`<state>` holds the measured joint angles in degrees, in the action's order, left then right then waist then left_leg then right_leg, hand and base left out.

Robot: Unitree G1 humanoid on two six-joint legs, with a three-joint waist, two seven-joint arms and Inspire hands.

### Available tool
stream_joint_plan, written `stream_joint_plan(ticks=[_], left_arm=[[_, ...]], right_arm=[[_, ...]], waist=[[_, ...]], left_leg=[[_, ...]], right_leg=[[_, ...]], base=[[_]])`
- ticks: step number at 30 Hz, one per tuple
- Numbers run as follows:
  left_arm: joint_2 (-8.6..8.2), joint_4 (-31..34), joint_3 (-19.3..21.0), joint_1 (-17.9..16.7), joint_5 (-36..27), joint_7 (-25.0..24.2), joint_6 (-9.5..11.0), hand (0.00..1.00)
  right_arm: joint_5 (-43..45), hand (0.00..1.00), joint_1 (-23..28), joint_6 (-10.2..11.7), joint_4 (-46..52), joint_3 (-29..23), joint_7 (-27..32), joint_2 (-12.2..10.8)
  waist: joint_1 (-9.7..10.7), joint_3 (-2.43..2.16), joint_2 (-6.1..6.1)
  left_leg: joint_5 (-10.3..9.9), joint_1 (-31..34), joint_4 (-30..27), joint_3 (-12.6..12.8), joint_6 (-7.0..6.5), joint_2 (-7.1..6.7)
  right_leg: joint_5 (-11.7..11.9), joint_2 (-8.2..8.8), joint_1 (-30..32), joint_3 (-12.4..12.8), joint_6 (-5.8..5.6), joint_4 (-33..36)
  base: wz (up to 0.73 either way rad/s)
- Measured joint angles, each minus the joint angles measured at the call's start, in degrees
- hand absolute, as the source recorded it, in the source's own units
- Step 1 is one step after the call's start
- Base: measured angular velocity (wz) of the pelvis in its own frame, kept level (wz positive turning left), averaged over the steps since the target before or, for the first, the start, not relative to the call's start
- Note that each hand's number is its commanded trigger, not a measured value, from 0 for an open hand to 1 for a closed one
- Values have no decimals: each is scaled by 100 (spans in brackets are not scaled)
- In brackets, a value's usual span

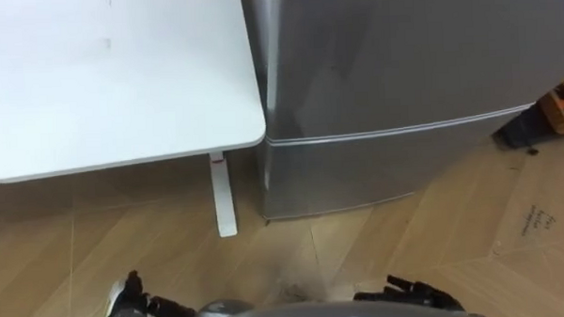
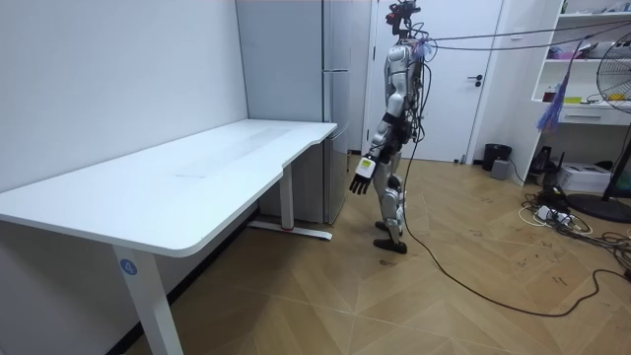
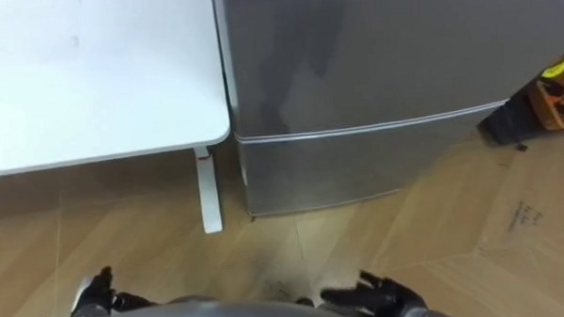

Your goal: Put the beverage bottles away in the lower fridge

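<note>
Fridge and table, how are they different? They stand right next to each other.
The fridge is shiny silver-grey, while the table is white. The fridge is a tall closed box that sits right on the floor, but the table is a flat top held up on thin legs. The fridge rises far above the table's top. What they share: both stand side by side on the same wooden floor.

Silver-grey body, black left hand (image 2: 361,183)
</note>
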<state>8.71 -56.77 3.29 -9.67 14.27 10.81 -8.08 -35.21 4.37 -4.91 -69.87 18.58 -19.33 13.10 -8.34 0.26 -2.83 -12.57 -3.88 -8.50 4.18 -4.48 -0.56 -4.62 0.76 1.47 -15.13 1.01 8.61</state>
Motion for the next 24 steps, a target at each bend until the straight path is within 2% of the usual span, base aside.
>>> stream_joint_plan(ticks=[3,8,11,13,18,20,24], left_arm=[[6,-191,27,-31,45,-1,1,0],[-29,-192,225,-318,217,-30,-12,0],[-37,-374,225,-367,216,-37,-25,0],[-54,-432,233,-422,216,-35,-34,0],[-149,-514,341,-490,213,-35,-30,0],[-158,-514,341,-550,214,-46,-30,0],[-147,-514,370,-568,216,-144,-30,0]], right_arm=[[303,0,-74,12,-157,-88,134,-72],[1074,0,-214,8,-145,-366,328,-128],[1138,0,-200,1,-175,-445,431,-140],[1138,0,-197,2,-291,-618,471,-180],[1132,0,-120,6,-425,-1013,667,-238],[1121,0,-78,2,-431,-1239,801,-238],[1097,0,-12,-12,-438,-1614,957,-233]], waist=[[10,10,5],[8,11,14],[105,16,47],[178,19,56],[239,18,49],[258,19,54],[437,31,36]], left_leg=[[-9,-58,-19,-44,16,10],[-60,-28,-93,-118,30,14],[-104,41,-237,-292,27,5],[-105,16,-255,-343,26,-12],[-126,-29,-308,-459,5,-64],[-150,-73,-330,-508,-17,-113],[-185,-90,-409,-677,-75,-225]], right_leg=[[5,-2,-82,-65,9,-8],[0,-2,-133,-97,15,-2],[-22,22,-218,-336,12,4],[-69,31,-307,-410,-11,2],[-206,152,-458,-560,-67,55],[-367,232,-452,-565,-113,260],[-550,381,-498,-649,-213,513]], base=[[8],[7],[31],[42],[31],[18],[40]])
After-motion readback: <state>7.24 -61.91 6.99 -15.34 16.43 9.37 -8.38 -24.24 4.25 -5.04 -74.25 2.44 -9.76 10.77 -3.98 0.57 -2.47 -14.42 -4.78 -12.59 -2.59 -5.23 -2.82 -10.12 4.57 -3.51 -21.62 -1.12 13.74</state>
